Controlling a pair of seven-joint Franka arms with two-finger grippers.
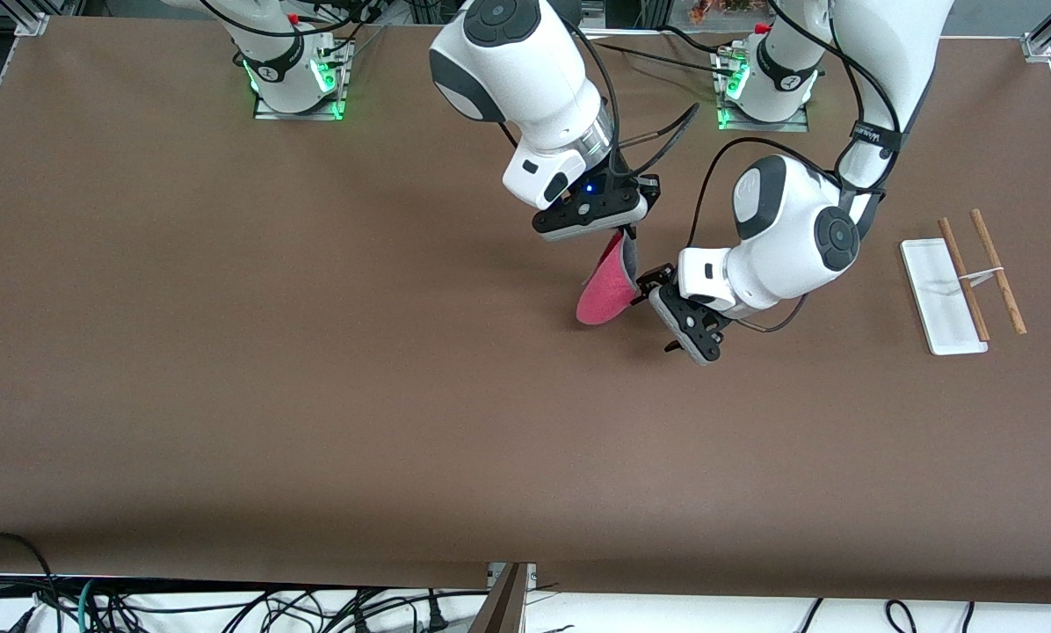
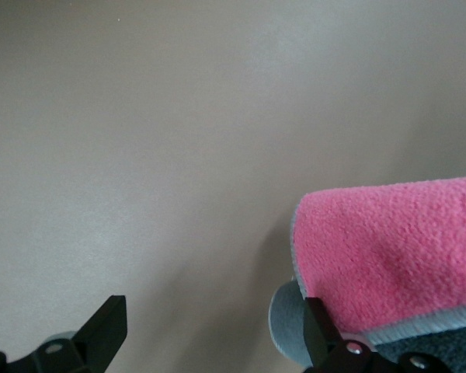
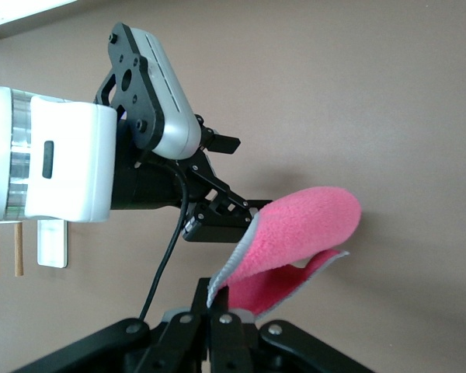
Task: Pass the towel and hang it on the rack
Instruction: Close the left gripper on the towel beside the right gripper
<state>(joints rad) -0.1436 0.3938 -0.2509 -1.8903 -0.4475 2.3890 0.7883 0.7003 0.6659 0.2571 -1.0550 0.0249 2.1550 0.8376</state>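
Held above mid-table, the towel [image 1: 603,290] hangs pink face outward, pinched at its upper edge by the right gripper [image 1: 624,232] — fingers closed on the cloth. Beside it, the left gripper [image 1: 653,288] is spread wide around the towel's edge. The rack [image 1: 960,281] stands upright toward the left arm's end.

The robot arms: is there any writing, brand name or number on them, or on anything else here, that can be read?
Black strap on the left arm: pale lettering, too small to read.
Left arm's base collar: a small mark, too small to read.
Right arm's base collar: a small mark, too small to read.
Towel, rack, both wrist views: no text.
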